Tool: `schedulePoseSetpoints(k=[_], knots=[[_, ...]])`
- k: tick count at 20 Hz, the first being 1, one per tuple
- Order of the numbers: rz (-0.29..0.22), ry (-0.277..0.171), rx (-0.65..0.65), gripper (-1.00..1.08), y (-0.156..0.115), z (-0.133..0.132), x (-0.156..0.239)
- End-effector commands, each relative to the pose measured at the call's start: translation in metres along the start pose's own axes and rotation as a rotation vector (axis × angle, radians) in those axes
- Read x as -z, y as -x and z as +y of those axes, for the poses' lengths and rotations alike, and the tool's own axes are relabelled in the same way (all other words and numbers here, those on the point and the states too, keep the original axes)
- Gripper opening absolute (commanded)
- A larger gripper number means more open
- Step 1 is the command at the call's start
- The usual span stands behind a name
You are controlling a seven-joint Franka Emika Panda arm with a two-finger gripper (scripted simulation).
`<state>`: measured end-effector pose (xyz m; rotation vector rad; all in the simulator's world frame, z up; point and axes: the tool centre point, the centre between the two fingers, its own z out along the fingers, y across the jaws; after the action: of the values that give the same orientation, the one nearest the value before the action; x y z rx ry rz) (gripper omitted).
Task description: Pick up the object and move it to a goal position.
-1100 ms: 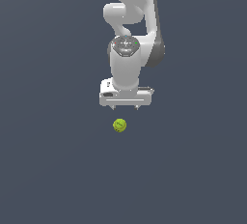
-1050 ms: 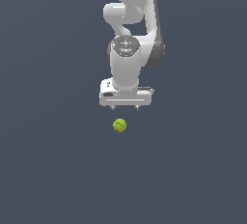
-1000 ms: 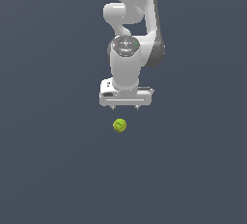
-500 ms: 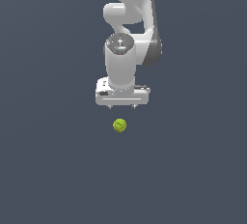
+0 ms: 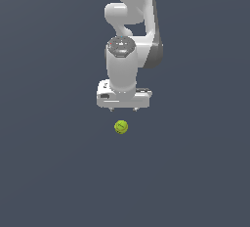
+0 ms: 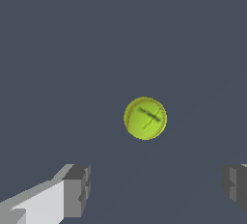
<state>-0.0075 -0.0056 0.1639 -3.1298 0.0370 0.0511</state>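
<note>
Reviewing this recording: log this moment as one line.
phase: approach | gripper: open, empty | ball: on the surface, untouched, apart from fingers | pick: not yet done

Simulated test scene: featureless dark grey-blue ground (image 5: 44, 172), flat rendered shading.

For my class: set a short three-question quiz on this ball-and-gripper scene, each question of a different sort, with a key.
1. True or false: the gripper already holds the ball.
2. Multiple choice: in the wrist view, the ball is
A. clamped between the jaws
B. free, apart from both fingers
C. hidden from view
3. Fill in: the jaws stand ____.

Key
1. False; the ball sits apart from the gripper, untouched.
2. B
3. open, with a gap far wider than the ball
</note>
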Motion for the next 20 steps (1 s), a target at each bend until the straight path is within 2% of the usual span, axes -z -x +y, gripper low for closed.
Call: schedulePoseSetpoints(k=[1, 13, 20], knots=[[0.002, 0.000, -0.024, 1.00, -0.001, 0.001, -0.005], [0.024, 0.003, -0.242, 1.00, -0.013, 0.009, -0.052], [0.033, 0.005, -0.319, 1.00, -0.016, 0.012, -0.069]])
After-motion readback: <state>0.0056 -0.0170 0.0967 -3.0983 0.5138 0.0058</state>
